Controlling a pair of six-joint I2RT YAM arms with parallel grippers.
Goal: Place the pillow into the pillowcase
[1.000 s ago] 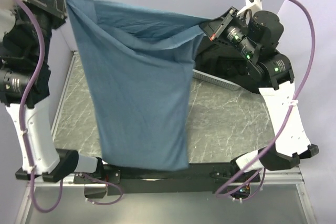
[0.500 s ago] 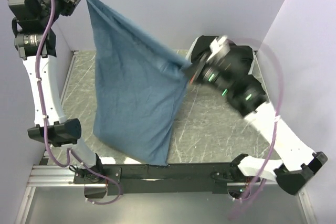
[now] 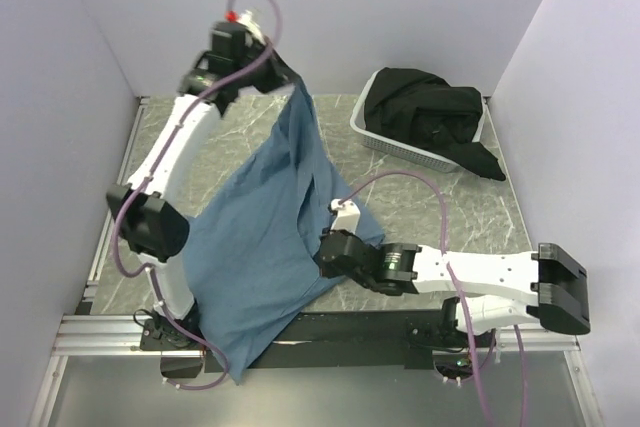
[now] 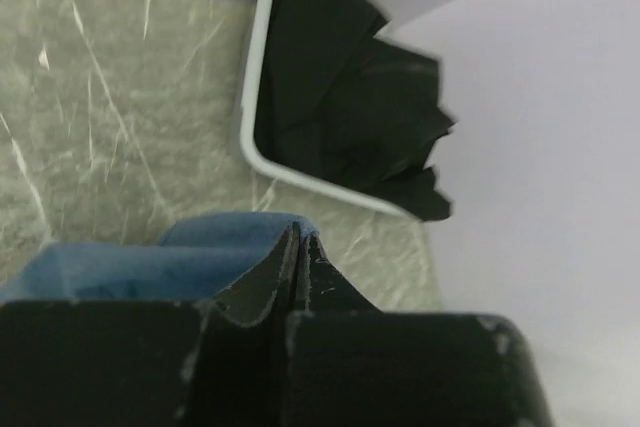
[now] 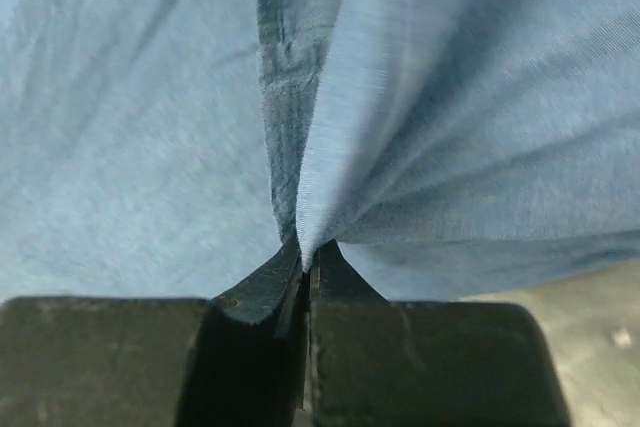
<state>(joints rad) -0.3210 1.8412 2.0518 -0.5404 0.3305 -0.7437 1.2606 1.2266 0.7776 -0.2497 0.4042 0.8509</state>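
Note:
The dusty-blue pillowcase hangs from its top corner at the back and spreads down over the table's front edge. My left gripper is shut on that top corner; in the left wrist view blue cloth sits pinched at the left gripper's tips. My right gripper is low near the front, shut on the pillowcase's right edge. The right wrist view shows the right gripper with a fold of the pillowcase squeezed between its closed jaws. The pillow is out of view.
A white basket holding black cloth stands at the back right, some cloth spilling over its right rim. The same basket shows in the left wrist view. Lilac walls close in the left, back and right sides.
The left arm swung from the far left corner toward the back middle, carrying the pillowcase's corner. The right arm dropped from high at the back right to the front and pulled its edge down low.

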